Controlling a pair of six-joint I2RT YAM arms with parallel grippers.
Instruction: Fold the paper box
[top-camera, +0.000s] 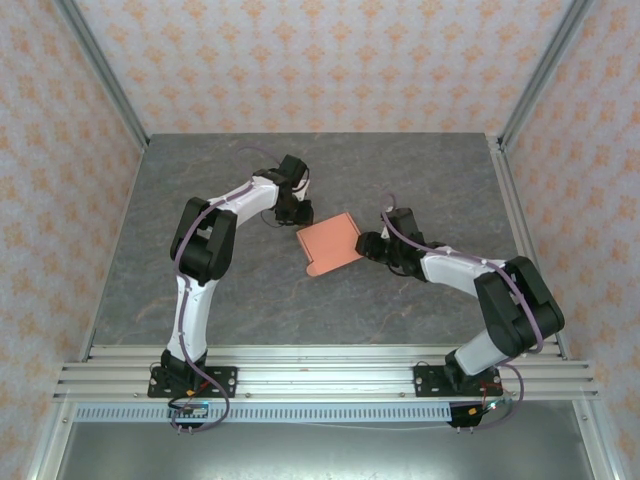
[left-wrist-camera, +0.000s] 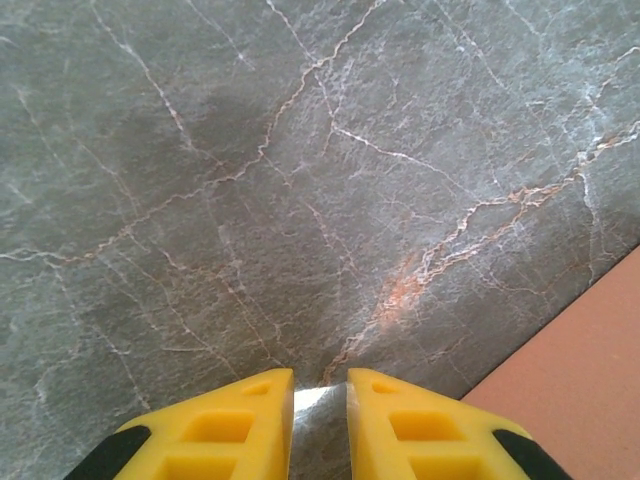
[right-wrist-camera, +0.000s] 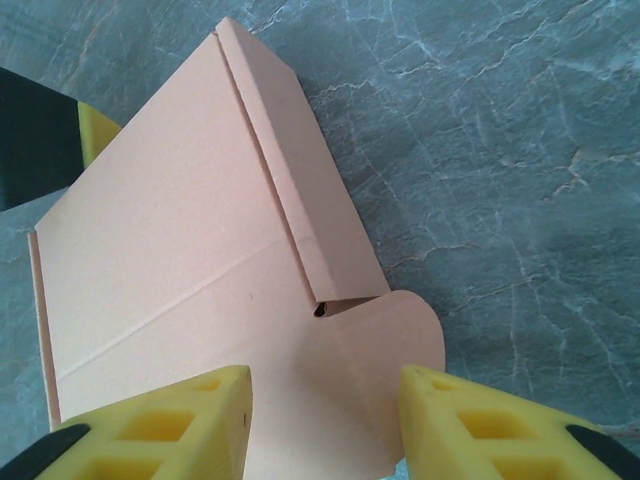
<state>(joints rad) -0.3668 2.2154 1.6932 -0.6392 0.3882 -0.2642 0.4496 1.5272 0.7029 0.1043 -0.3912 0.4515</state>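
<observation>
We see one salmon-orange thin card box (top-camera: 330, 243) on a grey stone table (top-camera: 200, 200), and two claws: left claw (left-wrist-camera: 320, 385) barely apart, empty; right claw (right-wrist-camera: 325, 385) spread over it.

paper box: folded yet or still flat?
Mostly folded. The paper box has one side flap creased up; its panel and rounded tab lie raised above the table.
</observation>
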